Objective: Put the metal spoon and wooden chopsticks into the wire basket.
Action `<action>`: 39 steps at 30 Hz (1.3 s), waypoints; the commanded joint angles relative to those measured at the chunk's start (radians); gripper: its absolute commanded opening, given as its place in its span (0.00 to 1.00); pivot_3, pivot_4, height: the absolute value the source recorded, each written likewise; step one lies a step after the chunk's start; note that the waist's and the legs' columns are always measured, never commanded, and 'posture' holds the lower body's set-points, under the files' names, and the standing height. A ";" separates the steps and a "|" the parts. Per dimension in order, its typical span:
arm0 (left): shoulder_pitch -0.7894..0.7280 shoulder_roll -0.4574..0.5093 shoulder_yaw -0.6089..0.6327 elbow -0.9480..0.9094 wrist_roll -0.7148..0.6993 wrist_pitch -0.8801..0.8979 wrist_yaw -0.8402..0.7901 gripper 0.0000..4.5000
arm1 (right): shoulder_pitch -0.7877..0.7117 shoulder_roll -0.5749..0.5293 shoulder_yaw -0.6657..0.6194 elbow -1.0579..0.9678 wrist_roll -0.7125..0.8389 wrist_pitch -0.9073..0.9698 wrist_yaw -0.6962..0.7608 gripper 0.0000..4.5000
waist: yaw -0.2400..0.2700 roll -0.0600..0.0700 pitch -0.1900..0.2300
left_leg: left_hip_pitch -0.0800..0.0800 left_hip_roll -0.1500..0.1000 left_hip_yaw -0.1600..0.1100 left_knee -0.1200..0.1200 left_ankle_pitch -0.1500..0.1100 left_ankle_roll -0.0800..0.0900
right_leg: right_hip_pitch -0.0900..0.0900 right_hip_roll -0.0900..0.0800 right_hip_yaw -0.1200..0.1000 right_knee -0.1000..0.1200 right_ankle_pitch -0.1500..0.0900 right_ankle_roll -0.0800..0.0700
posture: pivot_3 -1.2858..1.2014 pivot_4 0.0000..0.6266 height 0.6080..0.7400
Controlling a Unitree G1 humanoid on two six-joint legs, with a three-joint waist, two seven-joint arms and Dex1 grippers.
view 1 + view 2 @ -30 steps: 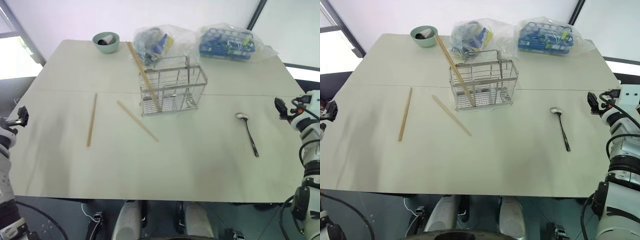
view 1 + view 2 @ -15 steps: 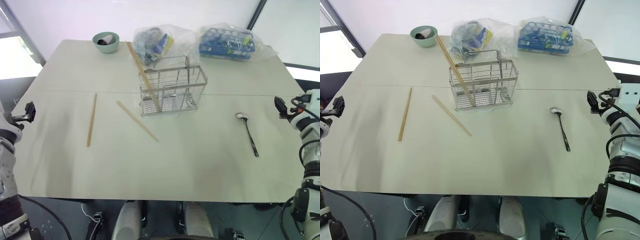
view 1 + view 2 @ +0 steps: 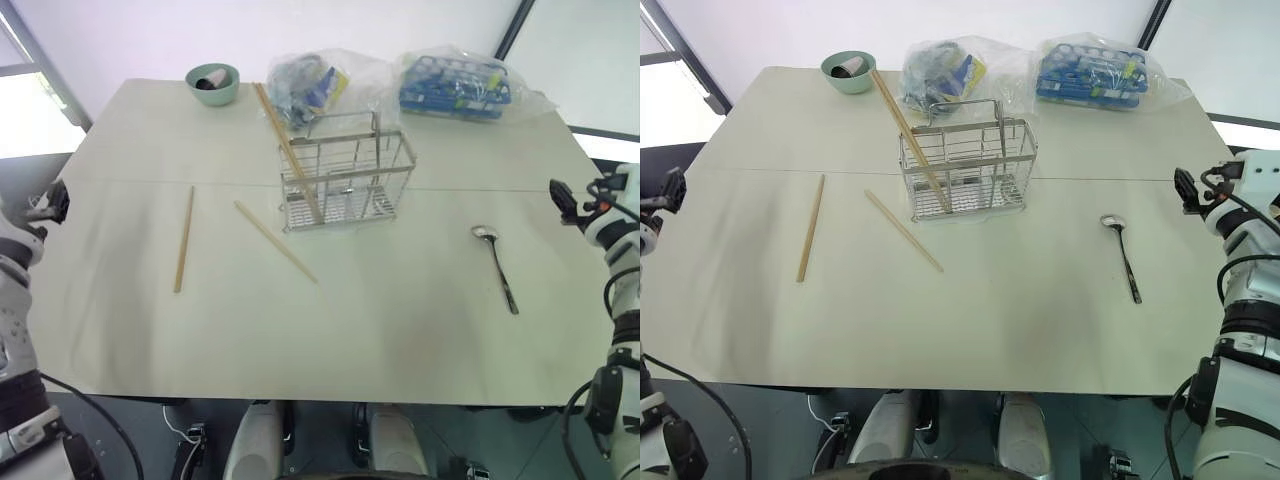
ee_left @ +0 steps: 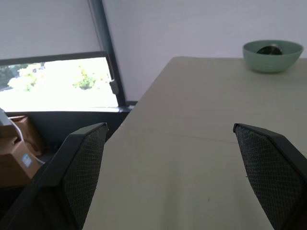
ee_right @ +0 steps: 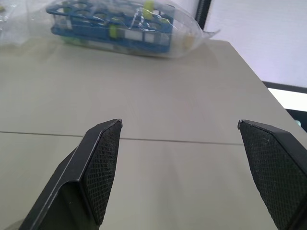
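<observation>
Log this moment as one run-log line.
left gripper open, empty | right gripper open, empty | two light-brown wooden chopsticks in silver wire basket | slim metal spoon on table

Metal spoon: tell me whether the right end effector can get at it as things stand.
Probably yes. The metal spoon lies alone on bare table, and the open right end effector hovers nearby at the table's edge, with nothing between.

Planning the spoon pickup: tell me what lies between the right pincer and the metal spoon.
Nothing visible: bare table separates the open right pincer from the metal spoon.
</observation>
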 commanded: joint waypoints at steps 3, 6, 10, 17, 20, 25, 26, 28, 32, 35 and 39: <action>-0.113 0.063 0.030 -0.185 -0.300 0.192 -0.104 0.98 | -0.125 -0.115 0.045 0.019 -0.017 0.049 0.151 0.89 | 0.000 0.000 0.000 | -0.003 0.000 0.000 0.000 0.001 -0.002 | -0.003 0.000 0.000 0.001 0.000 0.000 | 0.52 0.24 0.76; -0.143 0.107 0.006 -0.277 -0.483 0.302 -0.183 0.98 | -0.187 -0.142 0.074 0.066 -0.023 0.121 0.208 0.89 | -0.002 0.000 0.000 | -0.003 0.000 0.000 0.000 0.003 -0.004 | -0.002 0.001 0.000 0.000 0.000 0.000 | 0.52 0.24 0.76; -0.131 0.186 -0.059 -0.411 -0.714 0.401 -0.324 0.98 | -0.242 -0.176 0.181 0.041 -0.056 0.309 0.357 0.89 | -0.003 0.001 0.001 | -0.003 0.000 0.001 0.000 0.003 -0.005 | -0.003 0.001 0.001 0.000 0.000 0.000 | 0.52 0.24 0.76; -0.053 0.296 -0.230 -0.487 -0.687 0.374 -0.543 0.98 | -0.258 -0.205 0.326 -0.100 -0.109 0.614 0.466 0.89 | -0.002 0.009 0.004 | -0.003 0.000 0.004 0.000 0.002 -0.003 | -0.006 0.002 0.004 0.001 0.000 0.000 | 0.52 0.24 0.76; -0.050 0.306 -0.289 -0.489 -0.640 0.336 -0.594 0.98 | -0.215 -0.199 0.328 -0.178 -0.091 0.729 0.475 0.89 | 0.000 0.009 0.004 | -0.003 0.000 0.005 0.000 0.002 -0.003 | -0.006 0.002 0.004 0.001 0.000 0.000 | 0.52 0.24 0.76; -0.089 0.294 -0.379 -0.480 -0.580 0.287 -0.644 0.98 | -0.102 -0.169 0.301 -0.271 -0.068 0.830 0.429 0.89 | 0.008 0.009 0.004 | -0.004 0.000 0.005 0.000 0.002 -0.003 | -0.006 0.002 0.004 0.001 0.000 0.000 | 0.52 0.24 0.76; -0.100 0.292 -0.392 -0.478 -0.573 0.281 -0.648 0.98 | -0.085 -0.164 0.297 -0.279 -0.066 0.838 0.416 0.89 | 0.008 0.009 0.004 | -0.004 0.000 0.007 0.000 0.002 -0.003 | -0.006 0.002 0.004 0.001 0.000 0.000 | 0.52 0.24 0.76; -0.118 0.289 -0.409 -0.473 -0.565 0.276 -0.650 0.98 | -0.062 -0.156 0.285 -0.294 -0.058 0.852 0.398 0.89 | 0.005 0.009 0.004 | -0.004 0.000 0.009 0.001 0.002 -0.003 | -0.006 0.001 0.005 0.001 0.000 0.000 | 0.52 0.24 0.76; -0.164 0.275 -0.439 -0.455 -0.549 0.272 -0.641 0.98 | -0.006 -0.123 0.257 -0.333 -0.035 0.874 0.365 0.89 | 0.003 0.009 0.004 | -0.003 0.000 0.010 0.001 0.003 -0.003 | -0.006 0.002 0.005 0.001 0.000 0.000 | 0.52 0.24 0.76; -0.180 0.266 -0.450 -0.445 -0.533 0.270 -0.636 0.98 | -0.009 -0.087 0.239 -0.340 -0.024 0.872 0.329 0.89 | -0.001 0.009 0.004 | -0.003 0.000 0.011 0.001 0.003 -0.003 | -0.006 0.002 0.006 0.002 0.000 0.000 | 0.52 0.24 0.76; -0.202 0.257 -0.455 -0.438 -0.527 0.275 -0.628 0.98 | -0.034 -0.052 0.242 -0.310 -0.021 0.855 0.300 0.89 | 0.001 0.009 0.004 | -0.002 0.000 0.012 0.001 0.003 -0.003 | -0.007 0.003 0.007 0.002 0.000 0.000 | 0.52 0.24 0.76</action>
